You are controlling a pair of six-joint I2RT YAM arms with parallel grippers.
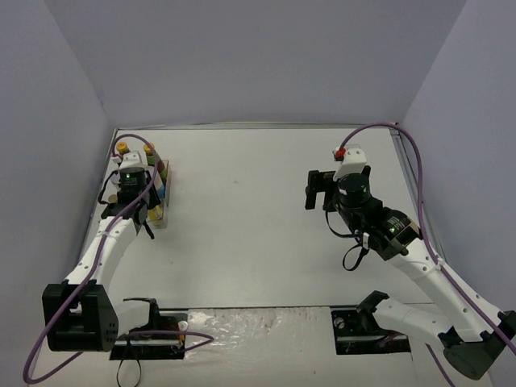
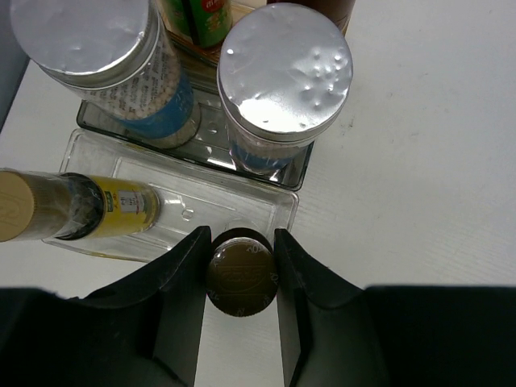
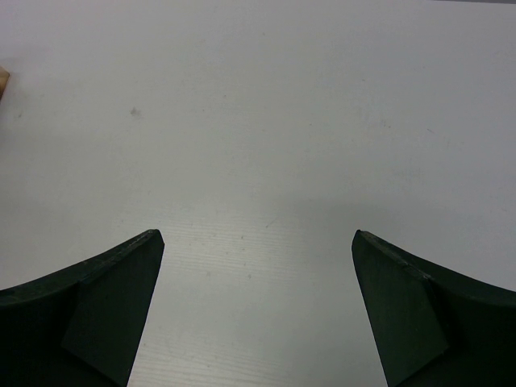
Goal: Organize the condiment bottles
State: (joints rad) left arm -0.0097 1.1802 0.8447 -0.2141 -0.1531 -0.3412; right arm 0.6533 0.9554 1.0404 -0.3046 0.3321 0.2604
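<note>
Pinched by its brown cap in the left gripper [image 2: 240, 246]: one yellow bottle [image 2: 240, 278], squarely between the jaws and touching both, at the near rim of the clear tray [image 2: 270, 201]; inside or just outside that rim, impossible to tell. To its left, in the tray's near compartment: the second yellow bottle [image 2: 97, 207]. Straight ahead, blocking the way: one silver-lidded jar [image 2: 286, 72], with the other jar [image 2: 89, 40] beside it. Beyond them, mostly hidden: the dark bottles [image 2: 205, 20]. Well apart, above bare table [image 3: 258, 121]: the right gripper [image 3: 258, 314], jaws spread wide.
</note>
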